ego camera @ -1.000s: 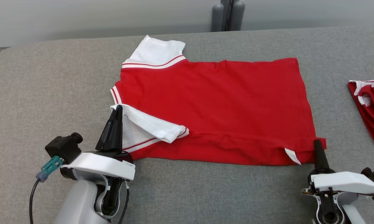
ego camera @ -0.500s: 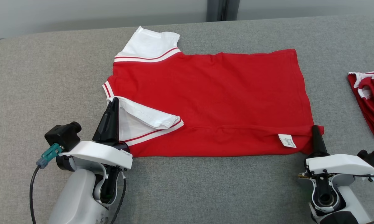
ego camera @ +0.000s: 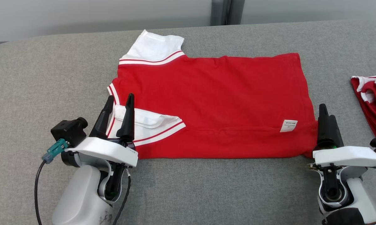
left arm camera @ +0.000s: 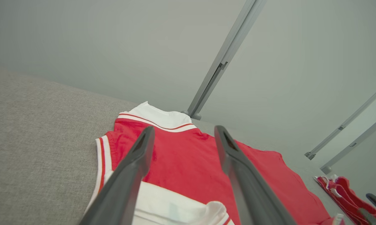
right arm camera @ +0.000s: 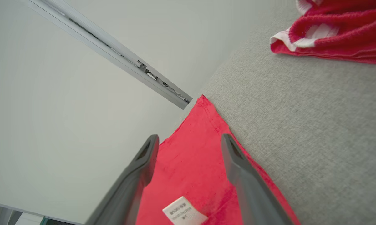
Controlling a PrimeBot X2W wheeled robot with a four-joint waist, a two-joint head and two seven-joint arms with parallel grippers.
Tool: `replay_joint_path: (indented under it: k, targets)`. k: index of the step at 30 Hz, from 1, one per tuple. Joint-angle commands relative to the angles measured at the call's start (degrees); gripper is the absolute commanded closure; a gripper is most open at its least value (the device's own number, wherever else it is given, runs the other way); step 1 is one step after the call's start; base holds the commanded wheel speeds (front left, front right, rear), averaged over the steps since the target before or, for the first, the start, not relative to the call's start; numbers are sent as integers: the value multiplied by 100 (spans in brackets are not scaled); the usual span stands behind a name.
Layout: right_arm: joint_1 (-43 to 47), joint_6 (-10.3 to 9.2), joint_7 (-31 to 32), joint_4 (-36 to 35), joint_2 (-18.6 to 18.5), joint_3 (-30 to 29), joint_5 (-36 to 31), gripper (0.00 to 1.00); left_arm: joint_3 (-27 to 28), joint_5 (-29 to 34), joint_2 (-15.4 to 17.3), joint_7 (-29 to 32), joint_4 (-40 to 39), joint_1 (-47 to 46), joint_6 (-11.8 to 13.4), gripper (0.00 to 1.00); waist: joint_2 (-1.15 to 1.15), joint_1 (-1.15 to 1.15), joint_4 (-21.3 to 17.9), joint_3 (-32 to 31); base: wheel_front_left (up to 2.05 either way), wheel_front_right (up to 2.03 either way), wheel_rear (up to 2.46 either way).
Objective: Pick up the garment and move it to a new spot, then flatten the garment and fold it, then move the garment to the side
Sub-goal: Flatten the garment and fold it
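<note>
- Head view: a red garment [ego camera: 213,103] lies spread flat in the middle of a grey fabric tabletop [ego camera: 50,78], collar end toward 9 o'clock and hem toward 3 o'clock.
- One white sleeve [ego camera: 153,47] with red stripes points to 12 o'clock. The other sleeve [ego camera: 150,123] is folded in over the red body at the near edge.
- A small white label [ego camera: 288,125] sits on the red cloth near the hem corner, at about 4 o'clock.
- The left gripper [ego camera: 120,97] is at 8 o'clock. Its jaws are spread, one dark finger on either side of the folded sleeve's outer edge, pinching nothing.
- The right gripper [ego camera: 326,112] is at 4 o'clock, just beside the garment's near hem corner.
- A second red-and-white garment [ego camera: 374,103] lies bunched at 3 o'clock, well apart from the first.
- Left wrist view: the left gripper [left arm camera: 184,129] has its jaws spread wide. Between them show the red cloth and, at 6 o'clock, the white folded sleeve. The bunched garment [left arm camera: 341,190] is at 4 o'clock.
- Right wrist view: the right gripper [right arm camera: 190,137] also has its jaws spread, holding nothing. Red cloth and the label [right arm camera: 183,214] show between them. The bunched garment [right arm camera: 338,37] is at 1 o'clock.
</note>
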Motion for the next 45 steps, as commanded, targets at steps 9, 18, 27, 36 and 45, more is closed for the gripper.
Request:
replay_joint_path:
  k: [9, 18, 27, 36, 45]
  targets:
    - [361, 13, -26, -602, -4, -275, -1378, 0, -49, 102, 96, -7, 75, 235, -21, 0, 0, 0, 25, -157, 0, 0, 0]
    - [860, 13, -26, -766, -2, -466, -2085, 0, 142, -96, 381, 174, 204, 957, 145, 0, 0, 0, 176, -437, 0, 0, 0]
    - [1093, 13, -26, -755, -2, -445, -2167, 0, 126, -407, 416, 988, 216, 1365, 292, 0, 0, 0, 182, -523, 0, 0, 0]
    - [993, 13, -26, -749, -4, -380, -2234, 0, 159, -549, 414, 1294, 514, 1182, 477, 0, 0, 0, -74, -383, 0, 0, 0]
    - [1034, 13, -12, -578, -4, -438, -2380, 0, 33, -562, 394, 1428, 764, 1050, 406, 81, 0, 0, -251, -319, 0, 0, 0]
